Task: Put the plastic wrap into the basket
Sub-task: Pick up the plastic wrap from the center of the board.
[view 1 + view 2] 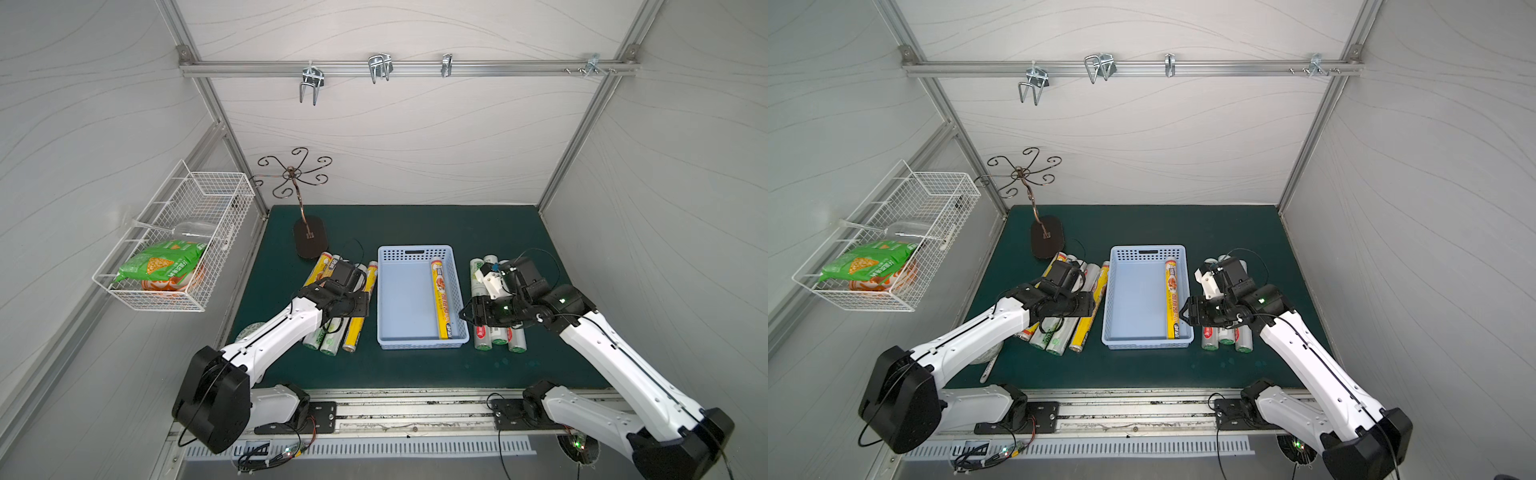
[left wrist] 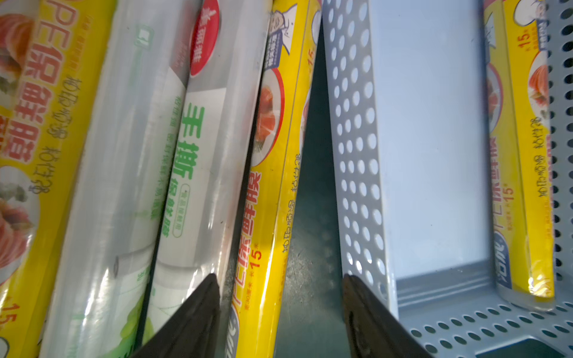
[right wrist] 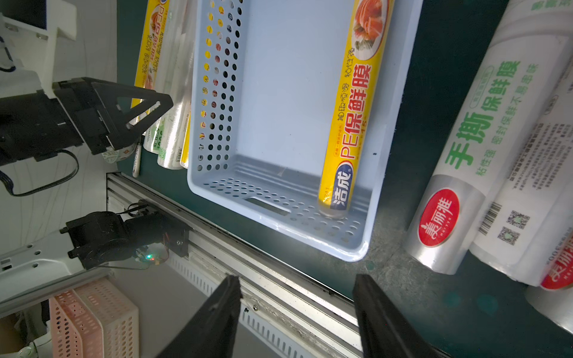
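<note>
Left wrist view: your left end effector (image 2: 279, 279) stands partly open, over the yellow roll (image 2: 266, 201) of plastic wrap that lies nearest the basket (image 2: 353, 139). One fingertip (image 2: 198, 307) is still above the white roll (image 2: 198, 155) beside it. The other is above the foot of the basket's perforated wall, and a strip of green desk (image 2: 313, 217) shows between it and the roll. You have no grip on the roll here.

In both top views this pile lies on the desk left of the basket, roughly parallel to its long side and largely under your left arm. Inside the basket, a second yellow roll (image 1: 440, 299) lies flat along the right-hand wall.

In the right wrist view your right end effector (image 3: 296, 277) has its jaws well apart with nothing between them. It hangs at the basket's right side, well back from the desk's front edge. The white rolls with green print (image 3: 483, 139) lie side by side on the desk just right of the basket, partly under your right arm.
</note>
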`<action>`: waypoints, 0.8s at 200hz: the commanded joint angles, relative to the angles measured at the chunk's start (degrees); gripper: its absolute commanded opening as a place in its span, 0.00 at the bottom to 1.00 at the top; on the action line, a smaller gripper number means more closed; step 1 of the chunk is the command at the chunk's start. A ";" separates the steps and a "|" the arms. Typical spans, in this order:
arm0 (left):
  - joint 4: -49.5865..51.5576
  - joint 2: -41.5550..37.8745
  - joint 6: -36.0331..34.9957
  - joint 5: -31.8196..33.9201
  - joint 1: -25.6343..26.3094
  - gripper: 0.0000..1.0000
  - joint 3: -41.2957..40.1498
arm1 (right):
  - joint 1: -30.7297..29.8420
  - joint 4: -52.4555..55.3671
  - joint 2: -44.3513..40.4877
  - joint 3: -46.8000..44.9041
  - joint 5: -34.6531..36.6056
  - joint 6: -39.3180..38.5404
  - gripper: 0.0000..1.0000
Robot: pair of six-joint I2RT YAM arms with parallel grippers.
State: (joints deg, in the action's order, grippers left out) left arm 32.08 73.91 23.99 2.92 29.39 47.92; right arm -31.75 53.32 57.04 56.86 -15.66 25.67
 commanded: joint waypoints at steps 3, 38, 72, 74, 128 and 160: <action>-0.79 2.73 -0.61 5.63 2.36 0.61 3.35 | 0.20 0.36 -0.75 -0.26 -0.87 -0.33 0.63; -2.65 5.68 -0.51 5.68 2.76 0.58 2.99 | 0.27 0.73 -1.05 -0.41 -0.52 -0.45 0.62; -3.76 7.90 -0.52 5.49 2.99 0.57 2.80 | 0.24 0.82 -1.07 -0.57 -0.38 -0.36 0.62; -3.84 8.02 -0.50 5.56 2.97 0.57 2.79 | 0.27 0.86 -1.05 -0.60 -0.41 -0.38 0.62; -6.60 11.52 -0.08 4.44 3.49 0.56 2.37 | 0.28 0.98 -0.57 -0.36 0.11 -0.48 0.62; -7.91 13.24 -0.08 3.59 3.57 0.55 2.24 | 0.27 0.98 -0.52 -0.44 -0.08 -0.61 0.62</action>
State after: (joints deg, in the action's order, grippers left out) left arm 27.09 85.82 24.03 7.29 32.67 48.88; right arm -31.73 53.36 56.82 56.69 -15.66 25.65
